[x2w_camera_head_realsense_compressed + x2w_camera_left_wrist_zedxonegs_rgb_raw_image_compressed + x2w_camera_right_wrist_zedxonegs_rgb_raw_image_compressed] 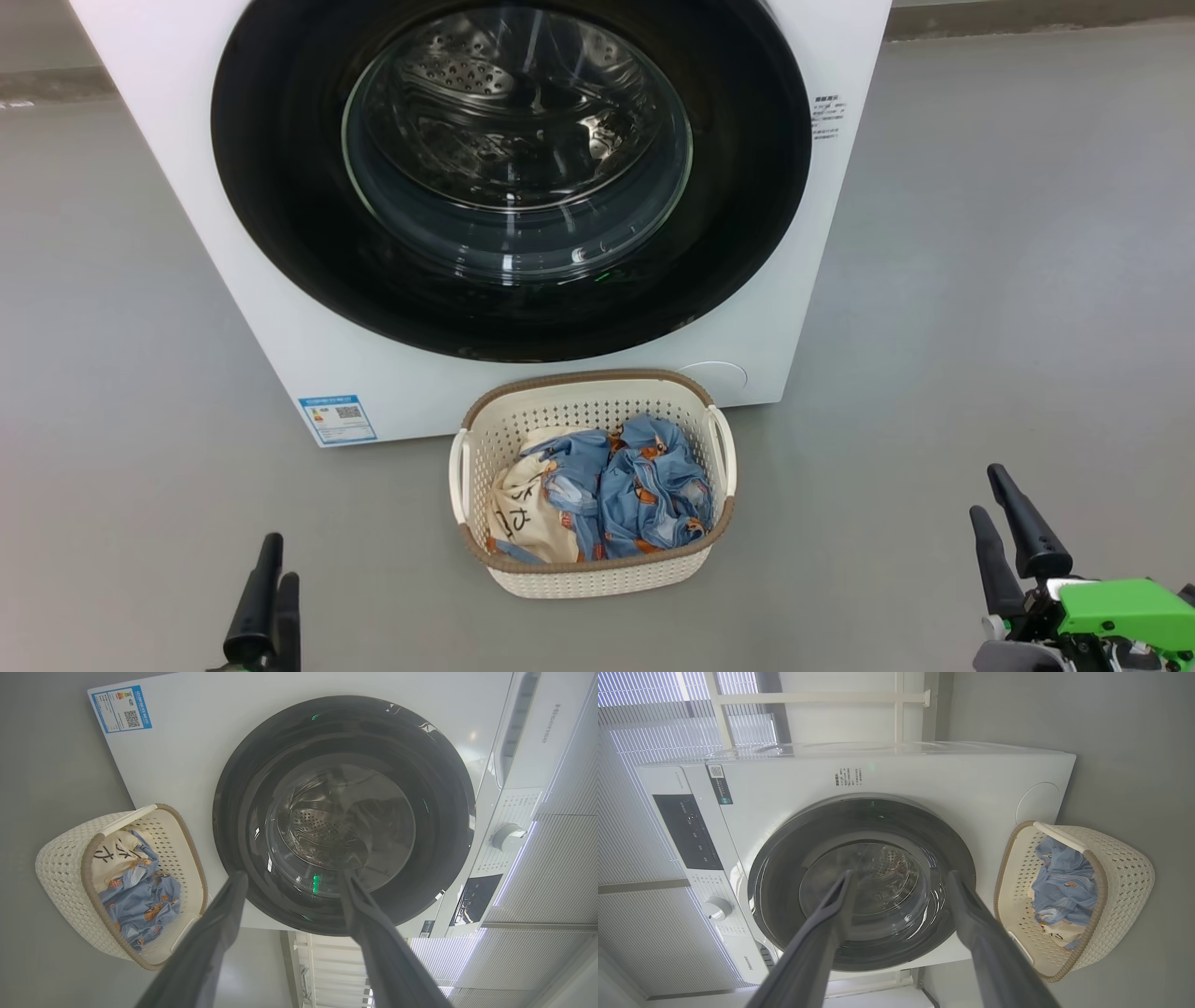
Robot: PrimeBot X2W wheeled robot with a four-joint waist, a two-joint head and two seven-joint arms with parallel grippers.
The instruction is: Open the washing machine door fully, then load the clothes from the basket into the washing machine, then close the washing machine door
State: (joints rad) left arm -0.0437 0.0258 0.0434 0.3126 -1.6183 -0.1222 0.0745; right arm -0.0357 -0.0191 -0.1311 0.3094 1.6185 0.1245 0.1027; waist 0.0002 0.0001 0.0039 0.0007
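The washing machine door faced the robot, shut; the basket sat upright before it. Empty, the left claw and right claw gaped.

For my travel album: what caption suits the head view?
Washing machine door shut, clothes waiting in the basket, left fingers and right fingers poised low on either side.

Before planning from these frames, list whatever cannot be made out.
Top of the washing machine: cut off by the head view's upper edge.
Lower layers of the clothes: hidden by top folds and the basket, all views.
Print on the blue label: too small, head view.
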